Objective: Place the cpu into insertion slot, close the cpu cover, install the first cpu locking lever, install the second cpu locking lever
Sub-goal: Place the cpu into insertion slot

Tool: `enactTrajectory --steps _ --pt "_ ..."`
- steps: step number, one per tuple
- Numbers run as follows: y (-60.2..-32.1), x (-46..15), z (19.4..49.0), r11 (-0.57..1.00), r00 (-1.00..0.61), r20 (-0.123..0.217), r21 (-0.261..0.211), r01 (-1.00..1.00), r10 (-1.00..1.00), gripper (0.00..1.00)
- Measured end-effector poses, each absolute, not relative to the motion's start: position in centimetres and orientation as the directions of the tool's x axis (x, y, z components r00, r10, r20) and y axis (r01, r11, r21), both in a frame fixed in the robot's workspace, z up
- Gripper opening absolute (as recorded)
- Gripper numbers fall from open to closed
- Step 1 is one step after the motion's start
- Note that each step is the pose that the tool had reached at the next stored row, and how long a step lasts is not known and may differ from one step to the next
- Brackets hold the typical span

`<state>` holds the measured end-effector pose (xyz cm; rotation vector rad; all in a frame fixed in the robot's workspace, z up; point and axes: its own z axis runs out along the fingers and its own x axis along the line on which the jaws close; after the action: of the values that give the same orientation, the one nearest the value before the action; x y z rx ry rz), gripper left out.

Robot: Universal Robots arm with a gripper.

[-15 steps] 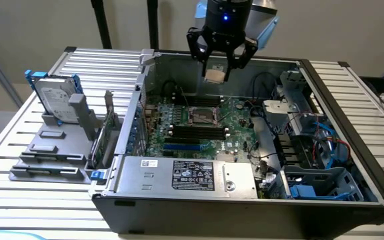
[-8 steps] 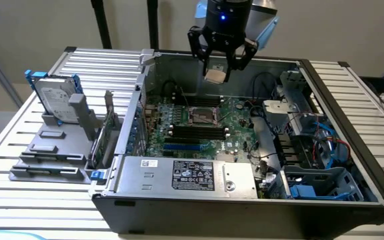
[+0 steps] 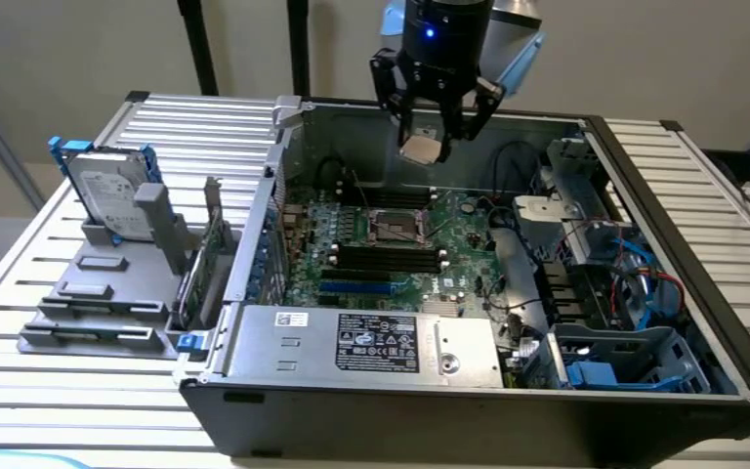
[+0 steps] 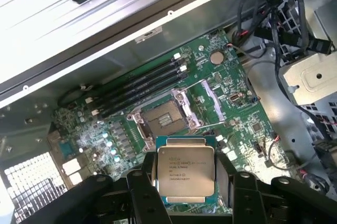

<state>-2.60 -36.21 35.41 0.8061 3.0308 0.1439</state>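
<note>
My gripper hangs high above the open computer case, shut on the cpu, a flat square chip with a pale silvery face and printed text; the same chip shows as a pale square between the black fingers. Well below it lies the insertion slot, a square socket with a dark centre on the green motherboard. In the exterior view the slot sits near the board's middle. The cpu cover, a thin silvery frame, stands swung open beside the socket. A thin wire lever stands raised by the socket.
Long black memory slots run beside the socket. A grey power supply box fills the case's near side. Cables and blue drive cages crowd the exterior view's right. A hard drive stands in a grey rack outside the case on the left.
</note>
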Motion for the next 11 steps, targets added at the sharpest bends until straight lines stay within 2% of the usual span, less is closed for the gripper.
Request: enactTrajectory --steps 11 --pt "-36.21 -2.60 35.38 0.748 -0.752 0.022 0.089 0.658 0.659 0.55"
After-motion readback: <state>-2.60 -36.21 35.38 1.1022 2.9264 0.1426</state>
